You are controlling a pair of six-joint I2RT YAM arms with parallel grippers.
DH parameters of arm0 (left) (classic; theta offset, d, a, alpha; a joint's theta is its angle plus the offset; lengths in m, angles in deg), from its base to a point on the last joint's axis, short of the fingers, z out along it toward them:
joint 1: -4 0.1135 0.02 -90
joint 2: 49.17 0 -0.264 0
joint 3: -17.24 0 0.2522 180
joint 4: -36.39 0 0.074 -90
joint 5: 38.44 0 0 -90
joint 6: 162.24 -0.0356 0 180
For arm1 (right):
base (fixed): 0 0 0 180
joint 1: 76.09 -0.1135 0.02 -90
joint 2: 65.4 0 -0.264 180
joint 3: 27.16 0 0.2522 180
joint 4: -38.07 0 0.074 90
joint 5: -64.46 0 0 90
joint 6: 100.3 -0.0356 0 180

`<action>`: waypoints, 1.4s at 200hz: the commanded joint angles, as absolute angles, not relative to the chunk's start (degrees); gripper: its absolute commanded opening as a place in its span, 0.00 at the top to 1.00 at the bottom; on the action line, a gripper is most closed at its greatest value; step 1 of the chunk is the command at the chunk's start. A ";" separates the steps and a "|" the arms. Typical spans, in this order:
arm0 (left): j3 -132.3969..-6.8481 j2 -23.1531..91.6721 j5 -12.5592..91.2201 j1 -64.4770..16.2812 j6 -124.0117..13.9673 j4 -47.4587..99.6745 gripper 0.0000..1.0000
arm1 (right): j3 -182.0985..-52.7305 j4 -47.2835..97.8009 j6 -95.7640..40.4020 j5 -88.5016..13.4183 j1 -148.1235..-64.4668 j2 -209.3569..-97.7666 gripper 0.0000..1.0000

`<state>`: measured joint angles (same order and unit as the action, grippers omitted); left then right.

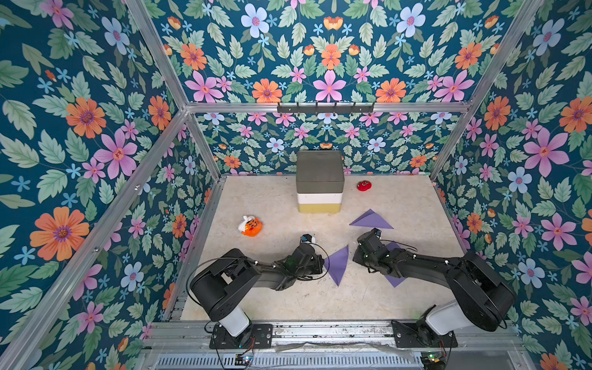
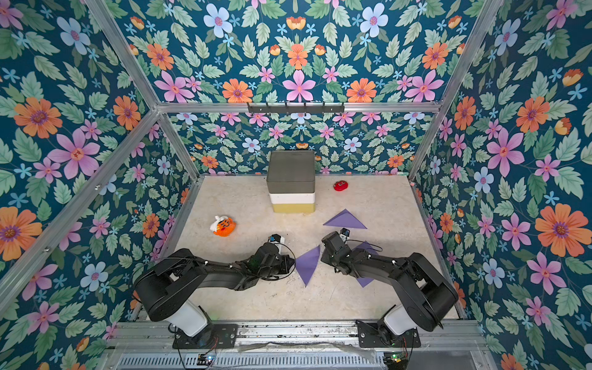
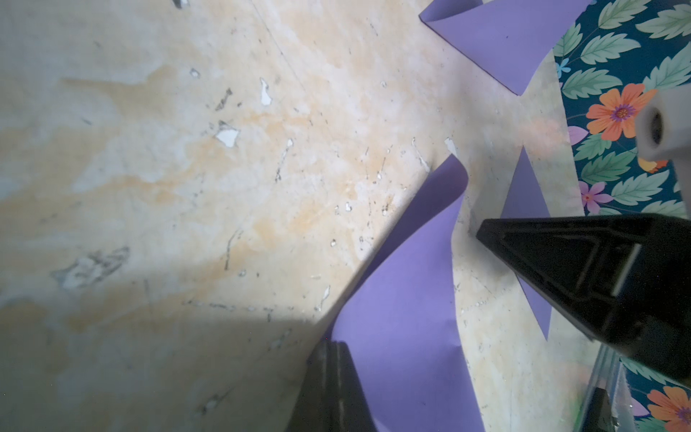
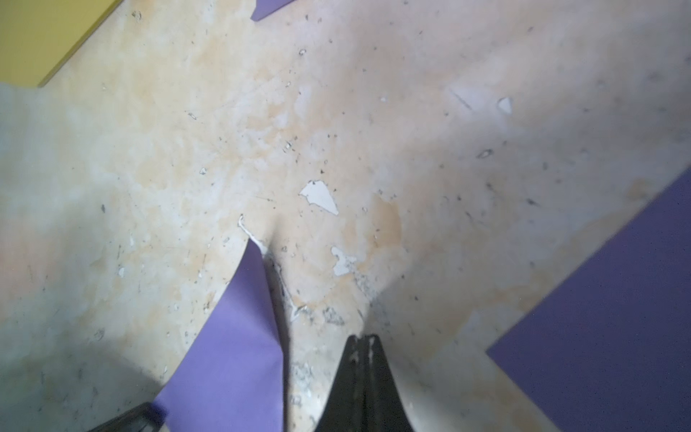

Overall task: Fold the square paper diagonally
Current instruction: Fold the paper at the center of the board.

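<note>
Left gripper (image 3: 329,346): I am holding its jaws pressed together right at the left edge of the middle paper. I cannot tell whether a layer is caught between them.
Middle paper (image 1: 338,264): it is lying on the table (image 1: 272,205) as a triangle between my two grippers. Its long axis is running near to far, and one flap is curling up.
Right gripper (image 4: 361,338): its jaws are sitting closed on nothing, hovering over bare table just right of that paper.
Nearer arm: my left is sitting closest, so I am judging any flattening press to be its job.
Other papers: the paper under my right arm (image 1: 395,280) is lying half hidden, and the far paper (image 1: 371,220) is lying farther back.
</note>
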<state>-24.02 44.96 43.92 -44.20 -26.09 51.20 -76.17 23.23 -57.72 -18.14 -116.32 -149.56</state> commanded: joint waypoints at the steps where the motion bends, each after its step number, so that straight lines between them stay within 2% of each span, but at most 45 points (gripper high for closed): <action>1: -23.15 46.03 45.49 -44.16 -26.66 33.44 1.00 | -76.22 26.18 -55.62 -23.62 -116.30 -147.62 0.97; 38: -23.15 45.95 45.50 -44.16 -26.58 33.34 1.00 | -75.62 35.93 -57.81 -29.11 -116.33 -147.84 0.96; 93: -23.28 46.04 45.34 -44.16 -26.62 33.30 1.00 | -77.66 37.05 -57.55 -27.97 -116.24 -153.77 0.96; 171: -23.32 46.02 45.49 -44.16 -26.68 33.01 1.00 | -79.32 28.67 -55.36 -18.47 -115.16 -159.56 0.98; 217: -22.97 45.59 45.48 -44.22 -26.87 32.73 1.00 | -79.03 24.21 -53.90 -15.62 -112.58 -157.53 0.98; 241: -23.06 45.40 45.58 -44.24 -26.89 32.82 1.00 | -79.07 25.74 -53.45 -18.96 -112.53 -154.61 0.98; 280: -23.33 45.44 45.63 -44.25 -26.89 32.82 1.00 | -77.16 38.49 -54.97 -32.09 -112.61 -153.69 0.97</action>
